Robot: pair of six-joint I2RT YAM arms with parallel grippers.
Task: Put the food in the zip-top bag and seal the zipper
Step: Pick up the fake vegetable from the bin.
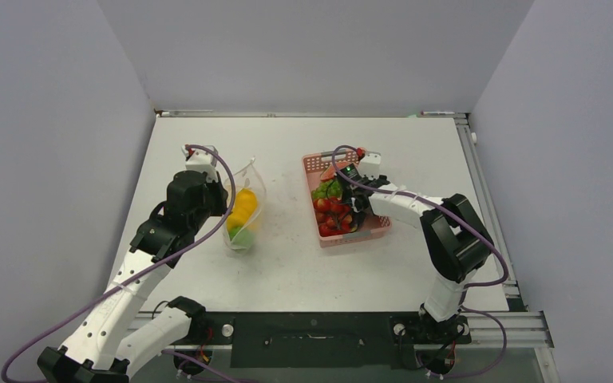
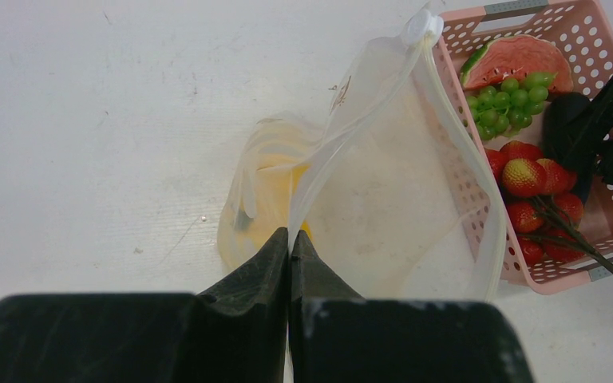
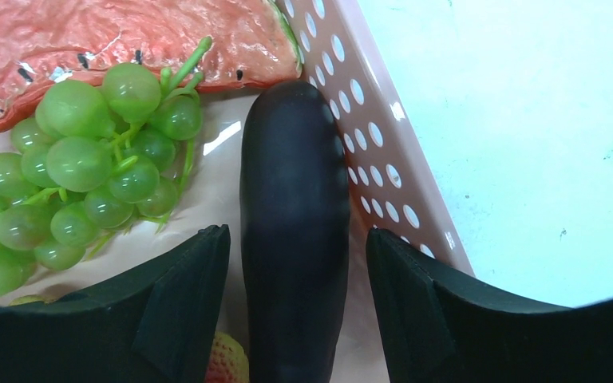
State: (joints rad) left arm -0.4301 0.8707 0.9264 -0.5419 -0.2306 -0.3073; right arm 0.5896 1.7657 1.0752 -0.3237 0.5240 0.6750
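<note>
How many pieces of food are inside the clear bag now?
2. A yellow piece lies in the middle of the bag, and a green piece lies next to it, on the side nearer the robot. The crinkled plastic may hide more.

Top looks down; close wrist views seemingly share the basket (image 2: 575, 16).

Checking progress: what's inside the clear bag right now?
A yellow piece and a green piece show through the zip-top bag; its crinkled plastic hides whether anything lies beneath them.
</note>
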